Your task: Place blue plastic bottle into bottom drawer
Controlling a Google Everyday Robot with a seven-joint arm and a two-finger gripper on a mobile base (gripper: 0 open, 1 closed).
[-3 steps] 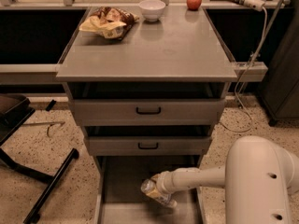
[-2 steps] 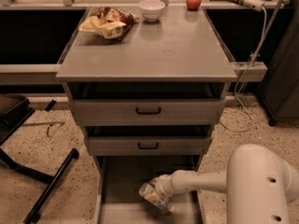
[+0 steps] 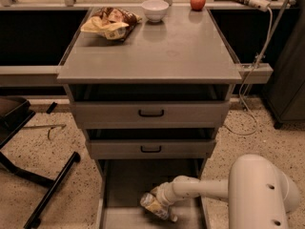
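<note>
The gripper point(image 3: 160, 200) holds the blue plastic bottle point(image 3: 153, 206) inside the open bottom drawer point(image 3: 121, 182).
It is clamped on the tilted bottle; nothing else lies in this drawer, and the two upper drawers point(image 3: 150, 112) stand slightly open.

One view only. It looks from high up, down and forward, square onto the drawer fronts. Range is middling: the whole table point(image 3: 181, 51) fits, with floor showing on both sides and the bowl point(image 3: 156, 8) and apple point(image 3: 198, 2) at the far edge near the frame top. The white arm housing point(image 3: 259, 194) sits nearest the lens, lower right. The gripper point(image 3: 159, 200) is at bottom centre, inside the open bottom drawer point(image 3: 124, 180).
</note>
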